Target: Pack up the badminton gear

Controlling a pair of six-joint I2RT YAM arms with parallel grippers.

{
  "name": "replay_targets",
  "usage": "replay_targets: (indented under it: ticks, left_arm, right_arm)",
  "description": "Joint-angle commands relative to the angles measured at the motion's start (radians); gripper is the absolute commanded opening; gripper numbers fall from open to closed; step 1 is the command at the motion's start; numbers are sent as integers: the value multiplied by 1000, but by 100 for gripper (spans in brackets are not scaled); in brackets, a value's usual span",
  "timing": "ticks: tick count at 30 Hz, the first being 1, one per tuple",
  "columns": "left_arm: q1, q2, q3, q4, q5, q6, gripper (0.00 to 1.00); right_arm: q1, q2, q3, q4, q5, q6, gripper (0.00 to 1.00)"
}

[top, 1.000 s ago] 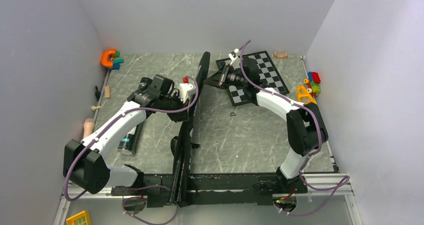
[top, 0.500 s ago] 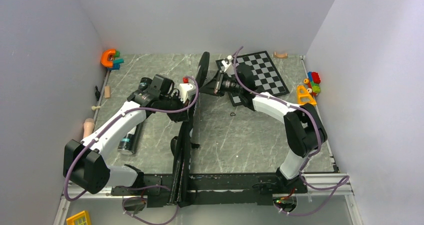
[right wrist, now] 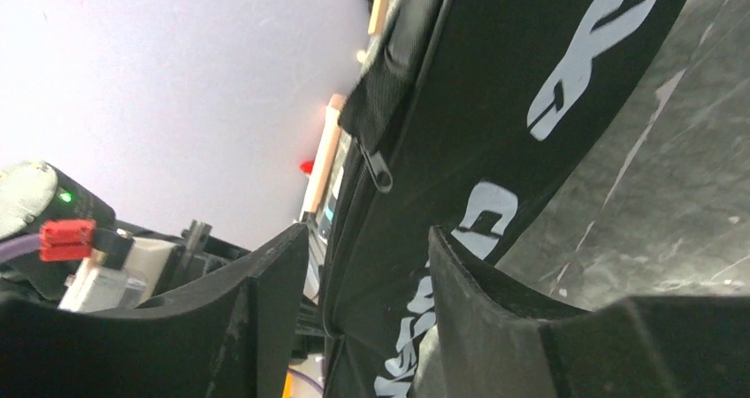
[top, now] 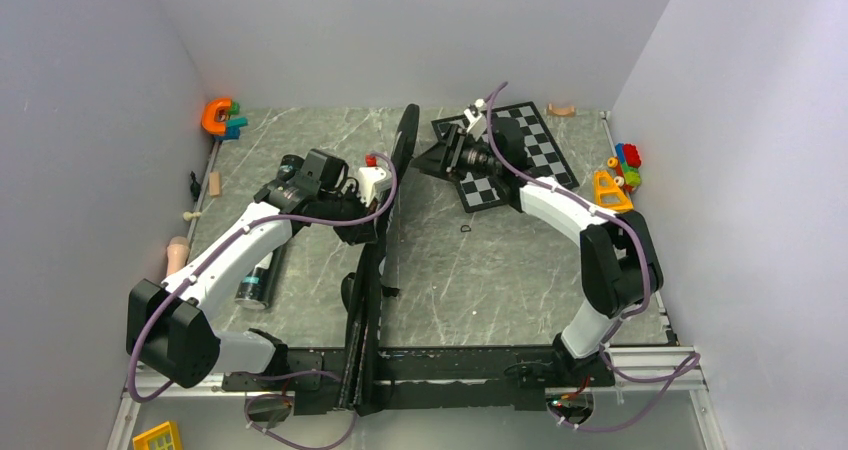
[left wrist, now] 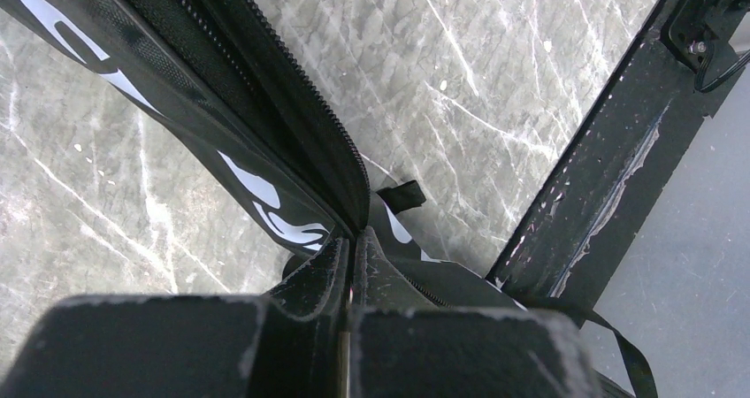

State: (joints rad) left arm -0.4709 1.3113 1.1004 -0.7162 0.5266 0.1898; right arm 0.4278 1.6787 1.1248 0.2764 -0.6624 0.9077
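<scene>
Long black fabric racket bag (top: 368,300) with white lettering stands on edge along the middle of the grey marbled table (top: 480,280), long axis near-to-far, between both arms. The left gripper (left wrist: 351,243) is pinched shut on its zipper seam around mid-length. The right gripper (right wrist: 367,232), jaws apart and empty, faces the bag's far head end from the right, with the small black zipper pull (right wrist: 378,170) just ahead, so the right arm is nearer it.

Lab: enclosed tabletop (top: 480,270), bolted arms (top: 560,205)

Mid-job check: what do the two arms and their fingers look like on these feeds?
The left arm and right arm match: white link shells, black joint housings, a purple cable looped along each. Each ends in two matte black, scuffed fingers. A small red connector sits by the left wrist.
</scene>
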Motion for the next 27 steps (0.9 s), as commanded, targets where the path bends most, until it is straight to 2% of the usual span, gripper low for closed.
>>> replay_targets:
  ticks: [1,8,14,22,27]
  left_arm:
    - [2,-46,65,47,59,19,0]
    - [2,-41,67,45,59,21,0]
    - [3,-33,79,43,59,21,0]
    - [2,-27,83,41,61,17,0]
    - [2,-27,81,41,61,20,0]
  right_arm:
    - [-39,0,65,38,-23,-10,53]
    - [-45,30,77,108,-57,19,41]
    - [-44,42,69,126,-81,18,41]
    - [-44,72,61,199,-94,67,27]
    - [-37,87,72,224,-95,85,26]
